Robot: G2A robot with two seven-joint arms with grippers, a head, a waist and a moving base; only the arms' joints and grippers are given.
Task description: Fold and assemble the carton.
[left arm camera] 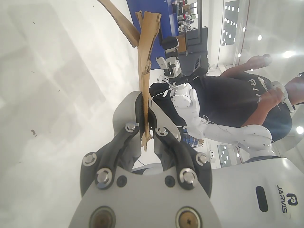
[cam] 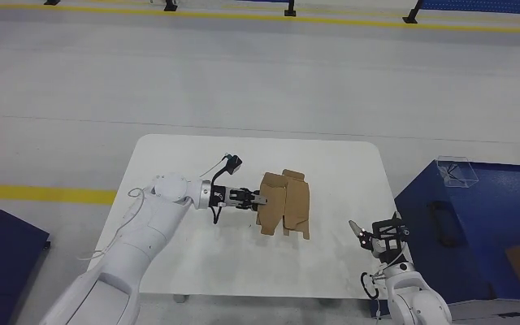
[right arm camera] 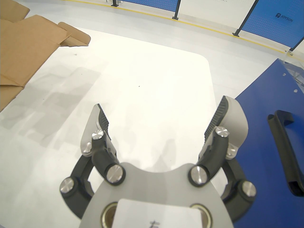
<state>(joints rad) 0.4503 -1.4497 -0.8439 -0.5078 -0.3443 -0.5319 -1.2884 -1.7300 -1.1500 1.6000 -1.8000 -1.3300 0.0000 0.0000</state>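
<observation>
Carton (cam: 286,203) sits mid-table (cam: 325,162), one edge pinched between the left gripper's (cam: 258,198) fingers; the right gripper (cam: 374,227), fingers spread, hangs well apart from it.

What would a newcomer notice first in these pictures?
The flattened brown carton stands out in the middle of the white table, with one edge pinched in the left gripper. Off to the side, the right gripper hangs wide open with nothing in it, near the table's edge and beside a blue cabinet.
</observation>
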